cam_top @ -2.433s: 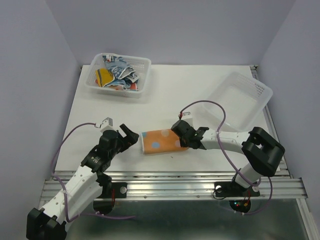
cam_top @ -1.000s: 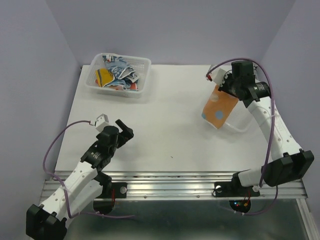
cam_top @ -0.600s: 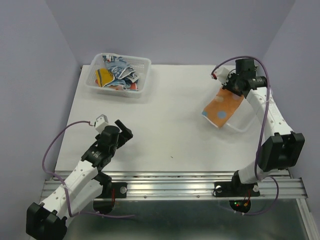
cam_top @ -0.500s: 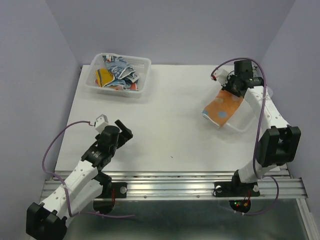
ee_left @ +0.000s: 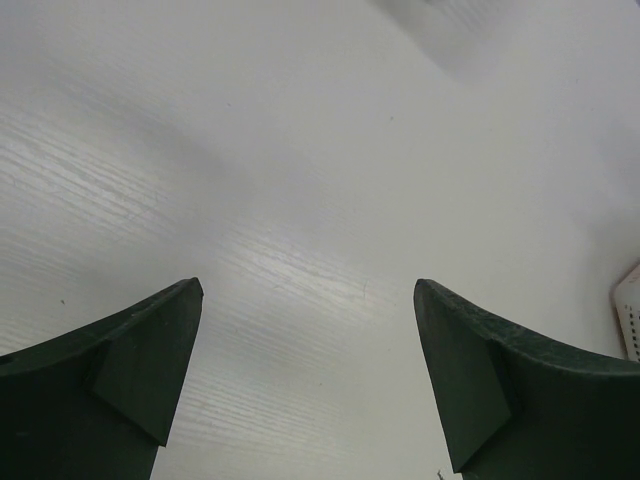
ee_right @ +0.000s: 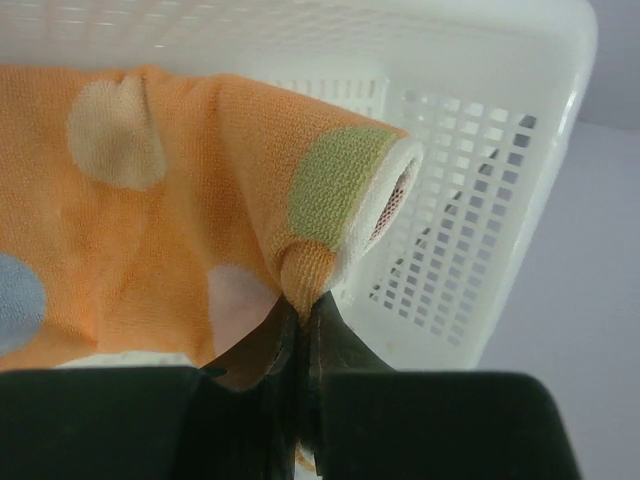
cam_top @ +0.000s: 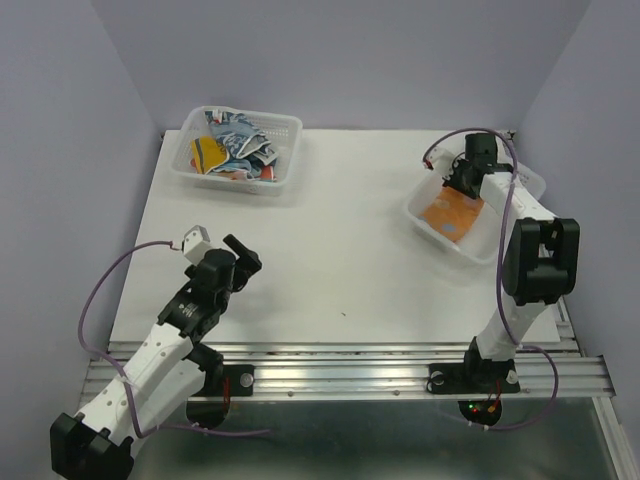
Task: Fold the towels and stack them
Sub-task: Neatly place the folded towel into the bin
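Note:
A folded orange dotted towel lies partly inside the white lattice basket at the right of the table. My right gripper is shut on the towel's far edge. In the right wrist view the fingers pinch a fold of the orange towel at the gripper, with the basket wall just behind. Several more crumpled towels fill the basket at the back left. My left gripper stands open over the bare table at the front left, its jaws wide apart and empty.
The white table runs between the two baskets. Purple walls close in the back and both sides. A metal rail borders the near edge by the arm bases.
My right arm carried the orange towel from the table's middle up to the right and lowered it into the right basket. The left arm shifted only slightly.

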Motion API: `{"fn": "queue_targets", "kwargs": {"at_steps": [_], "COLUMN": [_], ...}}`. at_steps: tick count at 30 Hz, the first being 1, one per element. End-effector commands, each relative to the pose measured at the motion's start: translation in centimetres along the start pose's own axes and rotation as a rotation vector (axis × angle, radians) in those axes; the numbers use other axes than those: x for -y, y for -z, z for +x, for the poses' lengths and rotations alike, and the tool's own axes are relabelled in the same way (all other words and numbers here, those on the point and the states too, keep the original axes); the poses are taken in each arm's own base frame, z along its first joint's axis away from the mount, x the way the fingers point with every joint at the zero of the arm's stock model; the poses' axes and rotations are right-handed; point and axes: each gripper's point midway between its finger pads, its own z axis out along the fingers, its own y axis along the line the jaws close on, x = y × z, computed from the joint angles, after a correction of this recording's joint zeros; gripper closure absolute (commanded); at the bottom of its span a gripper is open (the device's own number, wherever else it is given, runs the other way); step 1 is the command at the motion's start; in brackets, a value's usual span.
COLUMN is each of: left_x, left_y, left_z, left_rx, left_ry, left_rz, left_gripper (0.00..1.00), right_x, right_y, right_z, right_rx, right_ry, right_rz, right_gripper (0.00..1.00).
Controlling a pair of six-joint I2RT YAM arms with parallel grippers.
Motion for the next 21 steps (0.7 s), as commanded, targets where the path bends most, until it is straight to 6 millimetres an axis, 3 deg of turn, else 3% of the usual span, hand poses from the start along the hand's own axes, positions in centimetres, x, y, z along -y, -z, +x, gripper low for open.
{"fn": "queue_targets", "kwargs": {"at_steps": [1,8,10,12,13,14,15,16,21], "left_x": [1.1,1.1,1.2,1.2,1.3,1.4,1.5,1.6,2.2], "left_y": [0.7,0.5,0.5,0.5,0.5,0.5,0.5,0.5,0.5], "left_z": [-2.9,-3.1,-3.1,-3.2,-3.3,-3.5,-3.6,-3.6,-4.3], "left_rx": [0.093,0.094,0.094,0.094,0.100,0.101,0.103,0.106,0.120], "left_ry": [0.035,0.030,0.029,0.028,0.029,0.028,0.027,0.026,0.019], "left_rz": [0.001,-0.013,-0.016,-0.018,-0.018,-0.016,-0.014,-0.010,-0.004], "left_gripper": [0.01,0.01,0.01,0.01,0.01,0.01,0.01,0.01,0.01], "right_x": [4.2,5.0,5.0,4.9,5.5,5.4,5.6,5.8,6.8], "right_y": [-0.8,-2.2,-2.5,-2.5,-2.3,-2.2,-2.0,-1.4,2.0], "right_z": [0.8,1.3,1.5,1.7,1.4,1.4,1.4,1.2,-0.2], "right_rx": [0.000,-0.003,-0.015,-0.020,-0.005,-0.003,0.000,0.009,0.094], "right_ry": [-0.004,-0.015,-0.019,-0.032,-0.044,-0.045,-0.050,-0.055,-0.075], "right_rz": [0.161,0.166,0.169,0.173,0.203,0.204,0.213,0.219,0.241], "right_gripper": [0.98,0.95,0.87,0.68,0.30,0.24,0.07,0.00,0.00]}}
